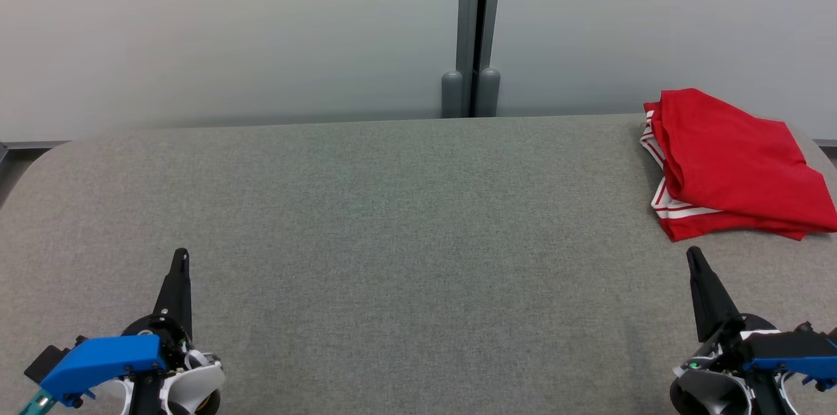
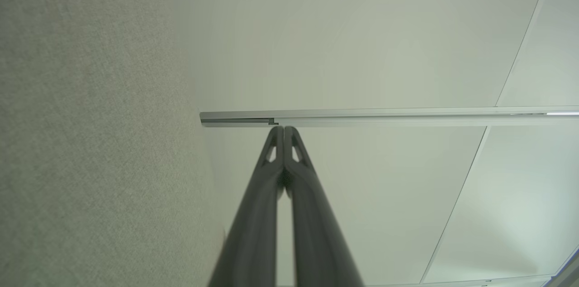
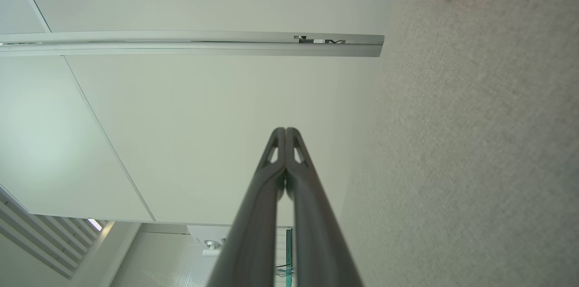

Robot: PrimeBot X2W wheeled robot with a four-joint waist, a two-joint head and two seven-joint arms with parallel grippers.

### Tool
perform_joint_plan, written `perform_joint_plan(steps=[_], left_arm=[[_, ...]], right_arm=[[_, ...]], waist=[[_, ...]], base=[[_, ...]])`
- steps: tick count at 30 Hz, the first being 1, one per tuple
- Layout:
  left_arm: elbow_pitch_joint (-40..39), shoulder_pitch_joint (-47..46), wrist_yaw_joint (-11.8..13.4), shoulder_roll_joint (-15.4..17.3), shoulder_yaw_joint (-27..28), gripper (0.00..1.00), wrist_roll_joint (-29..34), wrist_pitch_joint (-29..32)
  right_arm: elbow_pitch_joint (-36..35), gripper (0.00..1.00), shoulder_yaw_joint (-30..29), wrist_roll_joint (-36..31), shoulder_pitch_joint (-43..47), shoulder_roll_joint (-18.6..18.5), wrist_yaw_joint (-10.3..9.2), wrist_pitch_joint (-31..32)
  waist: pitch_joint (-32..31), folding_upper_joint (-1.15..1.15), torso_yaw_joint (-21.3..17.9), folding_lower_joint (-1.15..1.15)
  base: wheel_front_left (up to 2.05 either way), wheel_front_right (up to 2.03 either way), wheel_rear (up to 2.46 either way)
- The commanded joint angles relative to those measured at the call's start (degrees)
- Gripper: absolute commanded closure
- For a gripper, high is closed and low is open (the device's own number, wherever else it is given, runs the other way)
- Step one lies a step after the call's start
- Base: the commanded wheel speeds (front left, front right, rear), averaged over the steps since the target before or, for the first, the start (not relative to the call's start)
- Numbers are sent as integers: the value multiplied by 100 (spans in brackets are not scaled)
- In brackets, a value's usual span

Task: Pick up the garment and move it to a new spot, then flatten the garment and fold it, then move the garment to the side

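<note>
I see the garment point(image 1: 732, 166), red and folded, on the table's point(image 1: 392, 219) far right corner. Left gripper point(image 1: 181, 255) and right gripper point(image 1: 692, 253) are both pinched closed, empty, over the table's near edge.

The red garment point(image 1: 732, 166) is cut off by the head view's right edge.

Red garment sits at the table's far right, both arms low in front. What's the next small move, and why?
Probably none beyond parking: the red garment already lies folded at the table's far right edge, and the left gripper and right gripper are shut, empty and apart from it. If the fold looks too loose, the right one is nearer.
</note>
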Motion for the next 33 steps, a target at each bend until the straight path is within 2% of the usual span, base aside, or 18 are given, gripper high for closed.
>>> perform_joint_plan(steps=[1, 33], left_arm=[[-25, -60, -20, -9, 2, 100, -14, 23], [-25, -60, -20, -10, 2, 100, -15, 23]], right_arm=[[-18, 100, -13, 18, -84, -40, 4, 16], [-18, 100, -13, 19, -83, -40, 4, 16]], waist=[[0, 0, 0, 1], [0, 0, 0, 1]], base=[[0, 0, 0], [0, 0, 0]])
